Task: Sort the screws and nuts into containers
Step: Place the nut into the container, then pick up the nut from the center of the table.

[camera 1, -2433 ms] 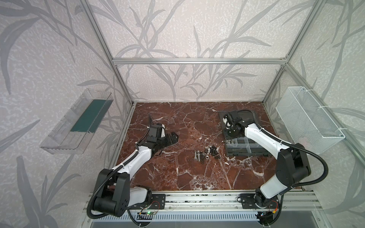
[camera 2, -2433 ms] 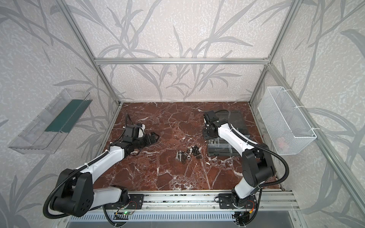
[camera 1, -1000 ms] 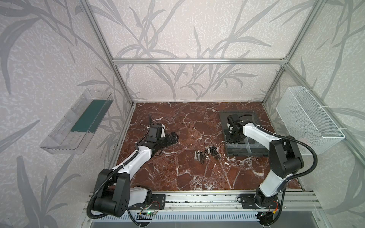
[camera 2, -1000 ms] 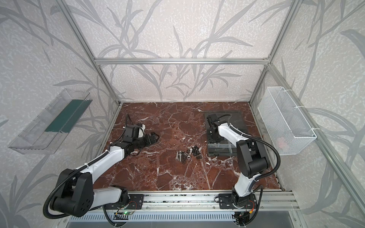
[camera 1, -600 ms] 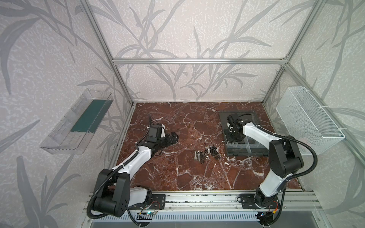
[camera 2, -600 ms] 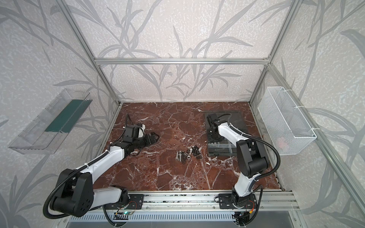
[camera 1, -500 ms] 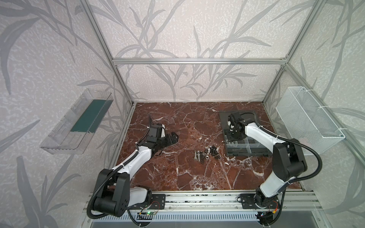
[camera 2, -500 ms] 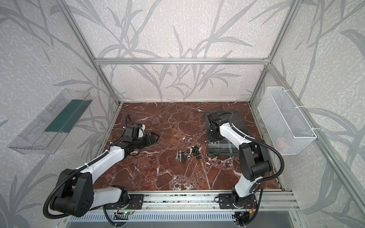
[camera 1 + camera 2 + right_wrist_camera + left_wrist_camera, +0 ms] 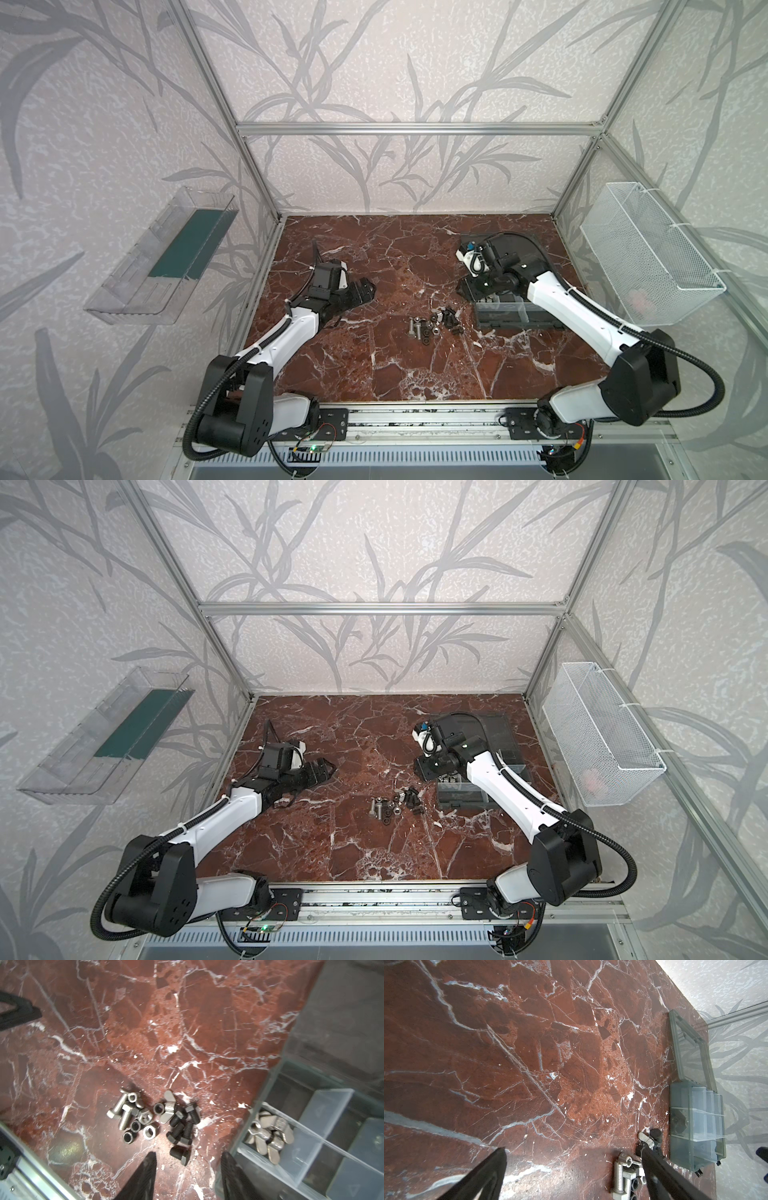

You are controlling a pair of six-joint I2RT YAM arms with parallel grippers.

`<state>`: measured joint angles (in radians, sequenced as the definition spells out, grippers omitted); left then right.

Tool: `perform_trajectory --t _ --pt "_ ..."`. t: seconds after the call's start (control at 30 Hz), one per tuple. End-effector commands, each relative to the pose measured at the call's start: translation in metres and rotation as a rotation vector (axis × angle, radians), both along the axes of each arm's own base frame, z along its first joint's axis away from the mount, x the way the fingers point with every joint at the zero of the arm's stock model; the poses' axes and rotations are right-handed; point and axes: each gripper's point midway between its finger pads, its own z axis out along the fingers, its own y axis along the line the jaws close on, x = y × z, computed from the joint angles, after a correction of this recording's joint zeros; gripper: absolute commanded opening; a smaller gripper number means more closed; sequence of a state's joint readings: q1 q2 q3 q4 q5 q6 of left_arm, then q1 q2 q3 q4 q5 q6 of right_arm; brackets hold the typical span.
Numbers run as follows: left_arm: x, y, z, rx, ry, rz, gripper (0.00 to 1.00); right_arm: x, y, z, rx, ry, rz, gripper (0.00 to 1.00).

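Your R gripper point(image 9: 188, 1156) is spread, empty; black screw point(image 9: 179, 1152) lies just ahead of the gap, axis diagonal. L gripper point(image 9: 573, 1149), also spread, is farther.

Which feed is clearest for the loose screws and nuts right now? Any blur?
Right wrist view: softly blurred, yet the screws and nuts are distinguishable. Left wrist view: sharp on the marble tabletop, stretched toward the edges, the organiser box hazy and translucent. In both top views: sharp and evenly lit, but the fasteners are tiny.

Loose screws and nuts point(image 9: 395, 807) on marble table point(image 9: 332, 854), organiser box point(image 9: 459, 800) just beside
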<state>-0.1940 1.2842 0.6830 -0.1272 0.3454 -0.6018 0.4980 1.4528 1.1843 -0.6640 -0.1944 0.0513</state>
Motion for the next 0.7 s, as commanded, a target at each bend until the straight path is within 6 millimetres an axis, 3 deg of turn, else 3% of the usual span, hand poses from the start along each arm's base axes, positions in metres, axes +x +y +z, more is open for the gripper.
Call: perform_trajectory --t 0.0,0.3,0.47,0.67 --pt "0.001 0.002 0.005 0.000 -0.012 0.003 0.99 -0.008 0.022 -0.006 0.000 -0.008 0.097 0.52" --pt "-0.001 0.003 0.006 0.003 -0.017 0.008 0.99 0.004 0.060 -0.047 -0.140 0.025 0.166 0.52" --pt "-0.002 0.004 0.007 0.009 -0.020 0.009 0.99 0.006 0.076 -0.082 -0.251 0.057 0.215 0.52" --pt "-0.002 0.005 0.006 0.013 -0.018 0.011 0.99 0.001 0.090 -0.100 -0.285 0.074 0.261 0.52"
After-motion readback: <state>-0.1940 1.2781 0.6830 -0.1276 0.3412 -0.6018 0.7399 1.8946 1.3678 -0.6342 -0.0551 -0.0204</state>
